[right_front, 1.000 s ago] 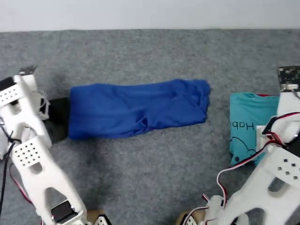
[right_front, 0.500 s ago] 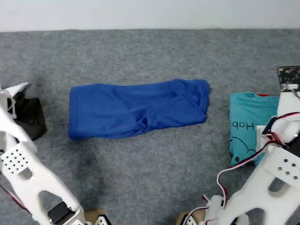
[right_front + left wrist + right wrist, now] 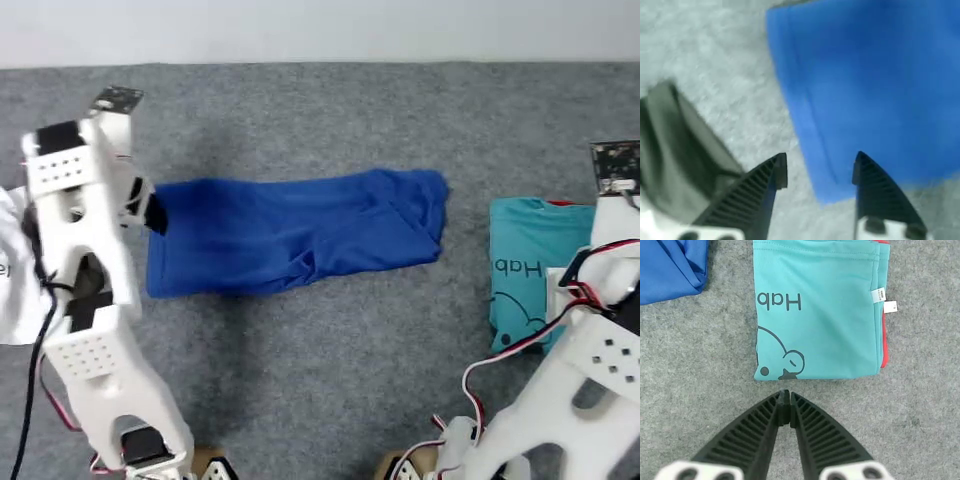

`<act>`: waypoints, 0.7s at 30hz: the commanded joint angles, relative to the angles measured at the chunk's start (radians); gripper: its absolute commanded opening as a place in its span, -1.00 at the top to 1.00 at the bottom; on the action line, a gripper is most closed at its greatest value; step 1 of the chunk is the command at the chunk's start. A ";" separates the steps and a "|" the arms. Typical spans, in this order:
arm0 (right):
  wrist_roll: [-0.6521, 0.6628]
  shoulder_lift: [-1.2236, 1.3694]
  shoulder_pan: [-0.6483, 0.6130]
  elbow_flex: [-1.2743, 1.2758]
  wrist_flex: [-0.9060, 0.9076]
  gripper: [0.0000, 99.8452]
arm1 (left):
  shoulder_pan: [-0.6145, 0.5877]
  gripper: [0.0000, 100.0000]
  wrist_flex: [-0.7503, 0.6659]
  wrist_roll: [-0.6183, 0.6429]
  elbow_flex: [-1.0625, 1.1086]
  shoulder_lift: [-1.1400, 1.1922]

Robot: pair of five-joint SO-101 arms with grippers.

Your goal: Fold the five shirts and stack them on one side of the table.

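Observation:
A blue shirt point(image 3: 295, 232), folded into a long strip, lies across the middle of the grey table point(image 3: 330, 380). My left gripper point(image 3: 148, 206) hangs open over the strip's left end, and the left wrist view has its fingers point(image 3: 821, 165) straddling the blue shirt's point(image 3: 875, 85) corner edge. A dark cloth point(image 3: 675, 150) lies just beside that corner. At the right sits a folded teal shirt point(image 3: 530, 275) on top of a red one point(image 3: 884, 340). My right gripper point(image 3: 785, 396) is shut and empty, just short of the teal shirt's point(image 3: 815, 315) near edge.
A white shirt point(image 3: 12, 275) pokes in at the table's left edge. The right arm point(image 3: 590, 360) fills the lower right corner. Bare grey table lies in front of and behind the blue strip.
The left arm has swung from the table's far left edge in to the blue shirt's left end. The black cloth is now under the arm. The right arm has not moved.

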 commanded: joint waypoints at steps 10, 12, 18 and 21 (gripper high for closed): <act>-0.005 -0.022 0.012 -0.002 0.041 0.97 | 0.021 0.49 -0.072 0.052 -0.180 0.259; -0.005 -0.022 0.012 -0.002 0.041 0.97 | 0.011 0.49 -0.071 0.052 -0.229 0.292; -0.005 -0.022 0.010 -0.002 0.041 0.97 | 0.005 0.49 0.028 0.046 -0.401 0.348; -0.005 -0.022 0.010 -0.002 0.041 0.97 | 0.005 0.49 0.044 0.046 -0.456 0.368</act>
